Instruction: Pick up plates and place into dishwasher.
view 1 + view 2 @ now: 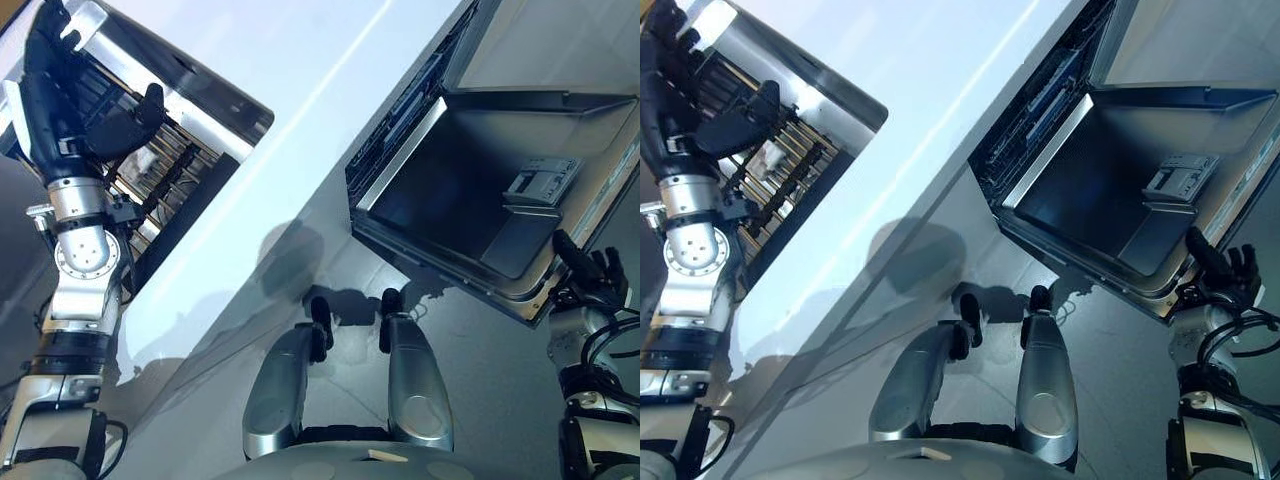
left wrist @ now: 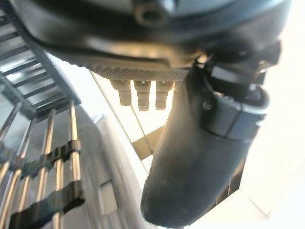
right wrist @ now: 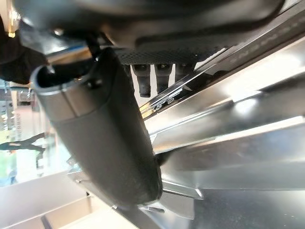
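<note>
Spanning the head views, a white worktop (image 1: 300, 130) separates a wire dish rack (image 1: 160, 170) on the robot's left from the dishwasher (image 1: 470, 190) on its right, whose door (image 1: 450, 180) lies dropped open. No plate can be made out in any frame, so where the task's thing sits cannot be told; presumably the rack. Judgement: a plate would be stiff, smooth, breakable, best pinched at the rim. Left hand (image 1: 110, 125) is raised over the rack, fingers relaxed, holding nothing; its wrist view adds the rack's bars (image 2: 47, 157) close up. Right hand (image 1: 590, 275) sits by the door's outer edge, fingers straight and empty; its wrist view shows the door's steel edge (image 3: 228, 129) just beyond the thumb (image 3: 105, 133).
</note>
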You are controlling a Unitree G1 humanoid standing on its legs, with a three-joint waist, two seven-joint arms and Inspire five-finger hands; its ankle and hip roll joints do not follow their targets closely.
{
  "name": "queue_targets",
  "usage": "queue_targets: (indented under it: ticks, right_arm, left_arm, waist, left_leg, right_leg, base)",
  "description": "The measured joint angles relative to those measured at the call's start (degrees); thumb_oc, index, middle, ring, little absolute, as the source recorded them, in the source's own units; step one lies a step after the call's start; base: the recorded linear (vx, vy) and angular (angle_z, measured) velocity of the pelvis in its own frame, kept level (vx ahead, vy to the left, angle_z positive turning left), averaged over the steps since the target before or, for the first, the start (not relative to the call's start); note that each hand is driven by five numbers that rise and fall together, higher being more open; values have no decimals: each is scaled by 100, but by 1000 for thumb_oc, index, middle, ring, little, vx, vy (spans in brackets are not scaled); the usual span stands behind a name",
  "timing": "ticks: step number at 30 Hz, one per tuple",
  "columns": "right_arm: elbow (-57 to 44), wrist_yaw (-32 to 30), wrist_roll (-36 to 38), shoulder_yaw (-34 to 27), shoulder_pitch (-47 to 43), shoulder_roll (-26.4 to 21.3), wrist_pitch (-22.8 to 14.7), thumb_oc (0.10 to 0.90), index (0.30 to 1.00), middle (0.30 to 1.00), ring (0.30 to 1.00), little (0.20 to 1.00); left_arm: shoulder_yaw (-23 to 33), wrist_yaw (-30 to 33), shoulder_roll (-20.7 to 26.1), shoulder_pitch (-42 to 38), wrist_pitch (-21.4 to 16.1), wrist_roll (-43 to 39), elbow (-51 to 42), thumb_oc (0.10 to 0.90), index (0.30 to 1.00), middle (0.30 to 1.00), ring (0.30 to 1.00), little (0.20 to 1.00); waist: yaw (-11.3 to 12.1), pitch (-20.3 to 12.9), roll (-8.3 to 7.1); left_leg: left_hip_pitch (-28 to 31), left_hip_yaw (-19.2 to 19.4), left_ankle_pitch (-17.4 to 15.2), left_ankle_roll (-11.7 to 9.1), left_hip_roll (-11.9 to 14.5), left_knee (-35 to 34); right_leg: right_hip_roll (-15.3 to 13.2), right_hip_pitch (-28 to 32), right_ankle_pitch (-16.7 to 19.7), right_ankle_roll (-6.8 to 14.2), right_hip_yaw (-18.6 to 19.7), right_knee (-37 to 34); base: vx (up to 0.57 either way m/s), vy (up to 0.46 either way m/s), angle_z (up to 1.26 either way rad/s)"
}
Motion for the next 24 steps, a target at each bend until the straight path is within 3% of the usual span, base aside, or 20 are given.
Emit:
queue_targets:
  ticks: [6, 11, 17, 24]
  right_arm:
    - [279, 601, 259, -24, -44, -190, 3, 800, 900, 900, 900, 900]
    - [140, 1500, 789, -30, 225, -254, 125, 800, 900, 900, 900, 900]
    - [-690, 3025, 1603, -23, 1112, -448, 692, 800, 900, 900, 900, 900]
    - [-2260, 3327, 2251, -20, 1305, 392, 822, 800, 900, 900, 900, 900]
  left_arm:
    - [31, -17, 106, -187, 5, 1, -1, 800, 900, 900, 900, 900]
    - [247, -92, 122, -12, 10, 5, -43, 800, 900, 900, 900, 900]
    - [832, -293, 177, 582, -32, 72, 34, 800, 900, 900, 900, 900]
    - [891, -303, 125, 794, -50, 175, 261, 800, 900, 900, 900, 900]
  waist:
    - [25, 2, 1]
    - [10, 2, 0]
    - [5, 5, -4]
    - [2, 20, -58]
  left_leg:
    - [-237, -149, -124, -24, -29, 389]
    - [-296, -327, -138, -50, -111, 422]
    - [-332, -574, -181, -204, -36, 418]
    - [73, -681, -112, -315, 89, 69]
  right_leg:
    - [-58, -217, -199, -26, -45, 410]
    - [-26, -259, -216, -43, -54, 434]
    - [103, -222, -193, -166, -246, 296]
    - [119, 237, -7, -231, -661, -200]
  base:
    - [25, -2, 7]
    - [6, -4, -3]
    - [5, -15, -12]
    - [38, 62, -21]
